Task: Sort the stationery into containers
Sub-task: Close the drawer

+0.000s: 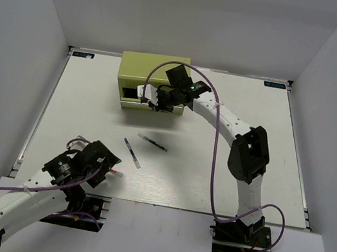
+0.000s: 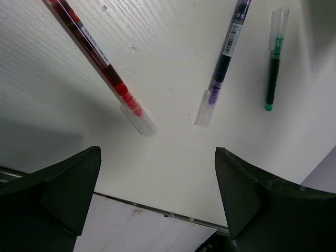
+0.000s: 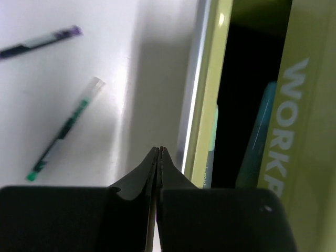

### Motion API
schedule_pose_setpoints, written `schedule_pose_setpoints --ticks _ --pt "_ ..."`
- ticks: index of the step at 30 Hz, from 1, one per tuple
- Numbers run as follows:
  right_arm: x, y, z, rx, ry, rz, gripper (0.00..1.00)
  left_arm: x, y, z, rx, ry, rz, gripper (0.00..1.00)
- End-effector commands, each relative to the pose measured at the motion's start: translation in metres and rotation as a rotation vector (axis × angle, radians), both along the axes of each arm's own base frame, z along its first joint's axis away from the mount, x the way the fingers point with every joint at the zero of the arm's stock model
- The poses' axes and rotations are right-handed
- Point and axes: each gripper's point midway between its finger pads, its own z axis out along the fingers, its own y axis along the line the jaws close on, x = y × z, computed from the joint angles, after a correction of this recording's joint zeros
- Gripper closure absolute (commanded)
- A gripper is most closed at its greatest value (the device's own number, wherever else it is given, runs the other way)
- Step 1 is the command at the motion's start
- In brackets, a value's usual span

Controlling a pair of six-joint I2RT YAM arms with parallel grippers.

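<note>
**Three pens loose on the table, chest at the far side**

The left gripper [image 1: 107, 169] hangs low over the near-left part of the white table [image 1: 244, 178], its fingers [image 2: 63, 194] spread wide with nothing between them. In its wrist view the red pen [image 2: 100, 58] runs on a diagonal, its clear cap end pointing down-right towards the gripper. Right of it, the purple pen [image 2: 226, 52] lies near upright in the picture, tilted a little, with its clear cap also nearest the gripper. Further right, the green pen [image 2: 273, 63] lies almost parallel, its green tip nearest the gripper.

From above, the purple pen [image 1: 132, 153] slants from upper left to lower right. The green pen [image 1: 152, 143] lies nearly crosswise just beyond it, apart from it.

The olive-green chest [image 1: 154, 71] stands at the far side. The right gripper [image 1: 154, 101] is at its front, fingers [image 3: 159, 157] pressed together on nothing, beside a dark drawer opening [image 3: 236, 94] holding blurred teal shapes [image 3: 257, 136].
</note>
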Motion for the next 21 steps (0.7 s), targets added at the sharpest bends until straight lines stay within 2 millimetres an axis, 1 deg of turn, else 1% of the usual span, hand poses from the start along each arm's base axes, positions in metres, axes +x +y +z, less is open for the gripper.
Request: schedule_pose_setpoints --ticks 1,2,3,6,7,9,10,11,13,14,15,16,17,19,20,21 --pt "0.039 0.002 -0.009 -0.024 -0.052 -0.162 1.00 0.002 -0.001 -0.001 -0.004 0.002 0.011 0.00" --pt "0.044 0.004 -0.006 -0.017 -0.071 -0.174 1.00 0.002 -0.001 -0.001 -0.004 0.002 0.011 0.00" --pt "0.047 0.005 -0.013 -0.028 -0.068 -0.185 1.00 0.002 -0.001 -0.001 -0.004 0.002 0.011 0.00" --pt "0.063 0.007 -0.013 -0.012 -0.112 -0.249 1.00 0.005 -0.004 0.001 -0.016 -0.012 0.011 0.00" --pt "0.072 0.002 -0.014 -0.021 -0.124 -0.311 1.00 0.007 -0.005 0.003 -0.022 -0.019 0.011 0.00" --pt "0.087 0.005 -0.007 0.015 -0.166 -0.367 1.00 0.009 -0.007 0.006 -0.024 -0.030 0.002 0.00" --pt "0.091 0.002 -0.004 0.015 -0.177 -0.394 1.00 0.011 -0.008 0.008 -0.030 -0.037 0.002 0.00" --pt "0.095 0.004 -0.001 0.028 -0.192 -0.406 1.00 0.014 -0.011 0.011 -0.036 -0.058 -0.010 0.03" --pt "0.105 -0.002 0.002 0.027 -0.226 -0.466 1.00 0.019 -0.015 0.015 -0.038 -0.089 -0.035 0.05" --pt "0.111 -0.003 0.005 0.036 -0.251 -0.484 1.00 0.026 -0.021 0.023 -0.061 -0.130 -0.045 0.09" --pt "0.114 -0.005 0.005 0.035 -0.257 -0.495 1.00 0.031 -0.022 0.027 -0.054 -0.163 -0.061 0.10" --pt "0.116 -0.005 0.004 0.032 -0.264 -0.500 1.00 0.034 -0.025 0.027 -0.055 -0.184 -0.075 0.13" --pt "0.119 -0.007 0.005 0.030 -0.277 -0.516 1.00 0.045 -0.032 0.041 -0.084 -0.251 -0.080 0.15" --pt "0.123 -0.007 0.004 0.032 -0.283 -0.519 1.00 0.055 -0.036 0.049 -0.077 -0.317 -0.108 0.21" --pt "0.127 -0.012 0.004 0.015 -0.307 -0.548 1.00 0.062 -0.038 0.054 -0.073 -0.350 -0.107 0.26" --pt "0.128 -0.013 0.002 0.009 -0.306 -0.552 1.00 0.072 -0.043 0.067 -0.086 -0.428 -0.116 0.36"
